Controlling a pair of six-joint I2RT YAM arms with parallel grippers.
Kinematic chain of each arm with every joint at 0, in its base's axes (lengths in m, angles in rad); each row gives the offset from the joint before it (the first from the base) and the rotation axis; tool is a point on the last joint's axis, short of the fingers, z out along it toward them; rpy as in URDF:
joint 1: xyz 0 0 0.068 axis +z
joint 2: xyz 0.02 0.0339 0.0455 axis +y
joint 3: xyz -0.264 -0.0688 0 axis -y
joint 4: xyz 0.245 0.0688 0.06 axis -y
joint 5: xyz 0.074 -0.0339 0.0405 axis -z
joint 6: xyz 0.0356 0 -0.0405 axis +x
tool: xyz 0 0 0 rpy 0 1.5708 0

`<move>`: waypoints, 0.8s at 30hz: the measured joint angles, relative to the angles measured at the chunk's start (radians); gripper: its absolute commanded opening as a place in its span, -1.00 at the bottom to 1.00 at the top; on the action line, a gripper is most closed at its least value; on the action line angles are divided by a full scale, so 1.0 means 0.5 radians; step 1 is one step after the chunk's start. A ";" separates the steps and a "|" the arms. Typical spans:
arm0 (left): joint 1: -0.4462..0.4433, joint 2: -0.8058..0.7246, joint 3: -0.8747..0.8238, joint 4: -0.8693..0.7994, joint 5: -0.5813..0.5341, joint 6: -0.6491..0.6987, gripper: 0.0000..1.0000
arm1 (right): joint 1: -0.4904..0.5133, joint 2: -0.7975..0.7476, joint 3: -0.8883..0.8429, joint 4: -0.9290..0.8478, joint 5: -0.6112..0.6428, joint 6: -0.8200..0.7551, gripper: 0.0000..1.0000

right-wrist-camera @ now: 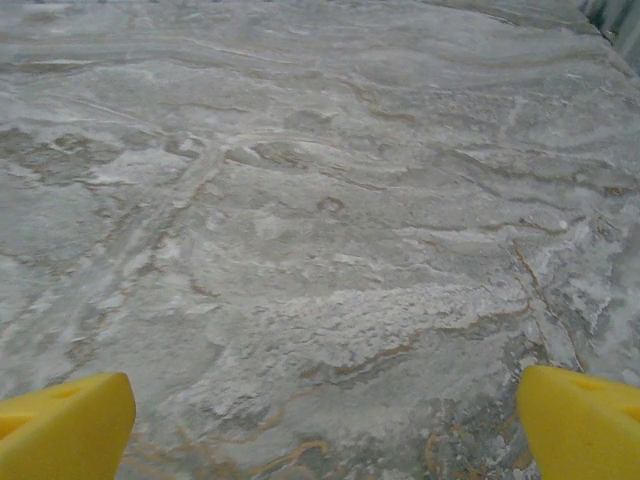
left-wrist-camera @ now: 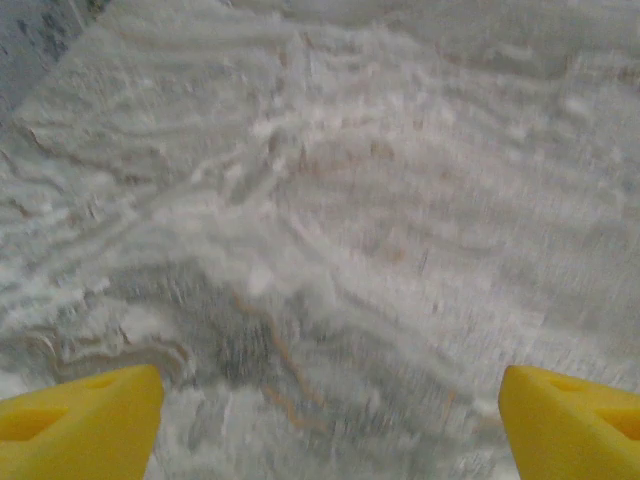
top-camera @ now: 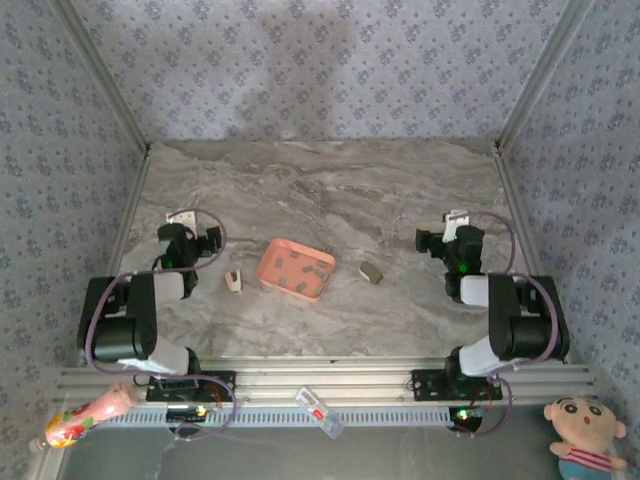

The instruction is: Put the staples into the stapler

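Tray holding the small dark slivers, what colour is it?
The shallow rectangular tray is salmon pink, clearest in the top external view.

Grey-white marbled tabletop (left-wrist-camera: 330,200), picture soft and smeared. Brownish veins wander through lower middle of frame. Left gripper (left-wrist-camera: 322,425) at bottom edge: yellow fingertips (left-wrist-camera: 80,420) poke in at lower-left and lower-right corners, spread wide, tabletop showing between them. Sliver of bluish wall (left-wrist-camera: 25,35) in upper-left corner.
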 measured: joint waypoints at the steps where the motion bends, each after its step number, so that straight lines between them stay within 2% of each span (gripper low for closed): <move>1: -0.010 -0.069 0.062 -0.085 0.005 -0.014 0.62 | 0.027 -0.077 0.060 -0.154 -0.012 -0.006 1.00; 7: -0.137 -0.377 0.393 -0.431 0.234 -0.130 0.46 | 0.313 -0.290 0.632 -1.008 -0.144 -0.060 1.00; 12: -0.347 -0.324 0.700 -0.837 0.578 -0.058 0.28 | 0.619 -0.209 0.972 -1.678 -0.242 -0.110 1.00; 17: -0.543 -0.164 0.821 -1.085 0.838 0.025 0.23 | 0.925 -0.024 1.105 -2.128 -0.226 -0.119 0.99; 20: -0.644 -0.082 0.826 -1.188 0.910 0.056 0.23 | 1.036 0.044 1.108 -2.288 -0.218 -0.125 0.84; 23: -0.699 -0.044 0.826 -1.249 0.934 0.070 0.23 | 1.069 0.112 1.141 -2.399 -0.214 -0.121 0.58; 24: -0.706 -0.042 0.826 -1.260 0.935 0.071 0.23 | 1.073 0.143 1.164 -2.435 -0.211 -0.121 0.56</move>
